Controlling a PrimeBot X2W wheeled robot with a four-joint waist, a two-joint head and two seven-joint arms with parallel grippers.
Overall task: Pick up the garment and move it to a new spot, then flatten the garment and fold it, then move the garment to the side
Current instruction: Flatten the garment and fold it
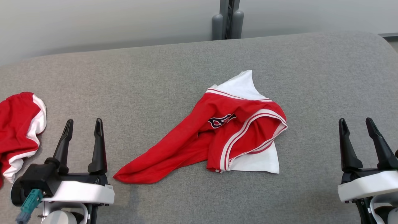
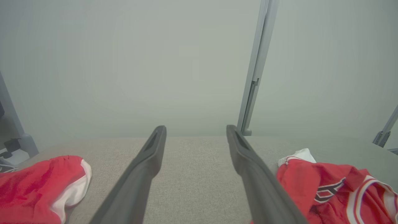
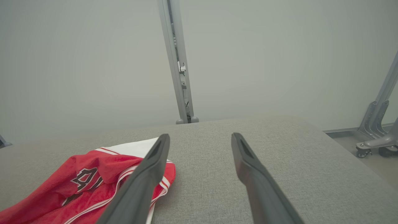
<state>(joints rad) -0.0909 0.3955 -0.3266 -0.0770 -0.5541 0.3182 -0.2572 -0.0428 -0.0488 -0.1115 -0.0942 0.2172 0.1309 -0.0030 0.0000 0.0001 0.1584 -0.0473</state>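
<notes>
Garment (image 1: 217,130) lies crumpled on the table (image 1: 124,77) between left tool (image 1: 84,120) and right tool (image 1: 355,119), both spread and empty; a shallow pinch may lift one layer, or snag the second red cloth (image 1: 18,124).

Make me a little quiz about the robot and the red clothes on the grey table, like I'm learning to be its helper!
1. True or false: the left gripper is holding the crumpled red and white garment.
2. Where does the other red cloth lie? A) at the left edge of the head view, beside the left gripper B) at the far right edge C) on top of the garment
3. Fill in: the left gripper and the right gripper both have their fingers ___.
Key: 1 false, the garment lies loose on the grey table between the two grippers. 2 A. 3 open, with nothing between them.
</notes>
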